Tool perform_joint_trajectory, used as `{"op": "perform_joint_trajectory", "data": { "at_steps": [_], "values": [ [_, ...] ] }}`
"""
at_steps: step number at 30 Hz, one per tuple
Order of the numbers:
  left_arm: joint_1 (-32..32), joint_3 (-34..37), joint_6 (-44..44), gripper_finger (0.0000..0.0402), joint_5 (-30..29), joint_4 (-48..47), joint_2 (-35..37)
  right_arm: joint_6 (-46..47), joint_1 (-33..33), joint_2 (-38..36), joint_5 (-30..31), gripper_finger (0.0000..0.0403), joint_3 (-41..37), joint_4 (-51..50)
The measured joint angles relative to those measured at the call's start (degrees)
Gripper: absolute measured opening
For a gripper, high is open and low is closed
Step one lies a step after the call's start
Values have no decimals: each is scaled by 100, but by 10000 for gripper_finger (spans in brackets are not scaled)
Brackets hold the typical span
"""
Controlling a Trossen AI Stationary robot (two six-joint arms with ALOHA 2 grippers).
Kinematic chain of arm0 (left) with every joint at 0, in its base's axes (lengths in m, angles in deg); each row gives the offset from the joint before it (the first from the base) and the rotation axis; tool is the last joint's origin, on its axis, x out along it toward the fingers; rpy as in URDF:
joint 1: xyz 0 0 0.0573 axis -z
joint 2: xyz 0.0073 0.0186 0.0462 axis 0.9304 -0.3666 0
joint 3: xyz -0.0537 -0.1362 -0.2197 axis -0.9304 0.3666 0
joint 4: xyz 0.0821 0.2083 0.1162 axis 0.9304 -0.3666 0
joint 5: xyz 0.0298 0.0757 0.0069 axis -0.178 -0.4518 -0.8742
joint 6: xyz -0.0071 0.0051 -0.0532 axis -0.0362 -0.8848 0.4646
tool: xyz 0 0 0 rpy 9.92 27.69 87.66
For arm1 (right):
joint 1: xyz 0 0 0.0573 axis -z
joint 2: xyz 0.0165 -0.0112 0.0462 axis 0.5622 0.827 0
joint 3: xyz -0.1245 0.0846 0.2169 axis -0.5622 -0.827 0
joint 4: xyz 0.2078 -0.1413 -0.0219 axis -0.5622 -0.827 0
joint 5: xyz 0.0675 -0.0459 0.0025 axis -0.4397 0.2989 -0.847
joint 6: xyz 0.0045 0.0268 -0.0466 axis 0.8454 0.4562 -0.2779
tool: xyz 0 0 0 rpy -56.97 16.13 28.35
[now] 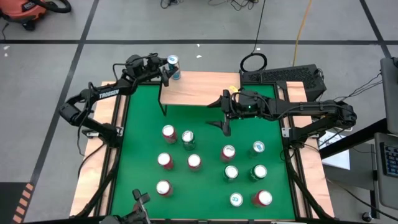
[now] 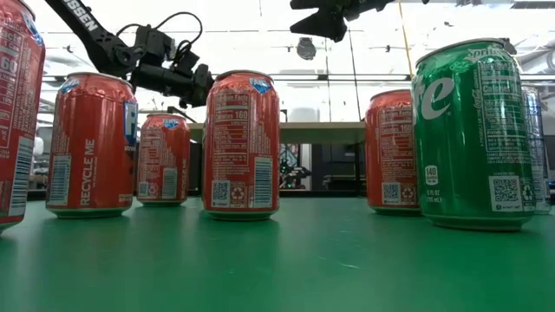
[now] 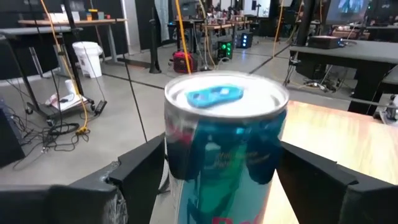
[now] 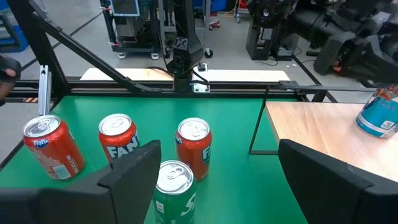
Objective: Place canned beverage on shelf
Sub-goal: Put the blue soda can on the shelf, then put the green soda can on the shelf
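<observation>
A blue and silver canned beverage (image 3: 224, 143) stands upright on its base at the far left corner of the shelf (image 1: 199, 90), a light wooden plank on thin black legs at the table's far edge. My left gripper (image 1: 166, 70) reaches in level from the left. It is open, one finger on either side of the can (image 1: 173, 66), close to its wall. My right gripper (image 1: 217, 112) hovers open and empty above the green table, beside the shelf's near right edge. The right wrist view shows the can (image 4: 379, 115) on the plank (image 4: 311, 124).
Several red and green cans stand upright on the green table (image 1: 143, 124), among them a red one (image 1: 168, 132) and a green one (image 1: 188, 138) nearest the shelf. The shelf's black leg (image 4: 258, 121) stands at its near left corner. A bare strip of plank lies right of the blue can.
</observation>
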Motion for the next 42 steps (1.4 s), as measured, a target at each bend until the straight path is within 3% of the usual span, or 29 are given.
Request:
{"op": "perform_joint_trajectory", "data": {
  "at_steps": [7,14,24,37,42],
  "values": [
    [0,0,96,298,-43,-139,352,15,0,0,-2,318,-2,-18],
    [-2,0,-196,298,-554,-789,893,22,-70,0,-20,318,0,-18],
    [175,0,-162,298,-562,-1651,1850,71,-256,0,4,318,0,12],
    [1950,0,-150,298,-606,-3148,2705,203,-682,2,6,318,-2,-114],
    [2889,0,-155,297,-1048,-3554,2870,225,-864,2,25,318,-2,-234]
  ]
}}
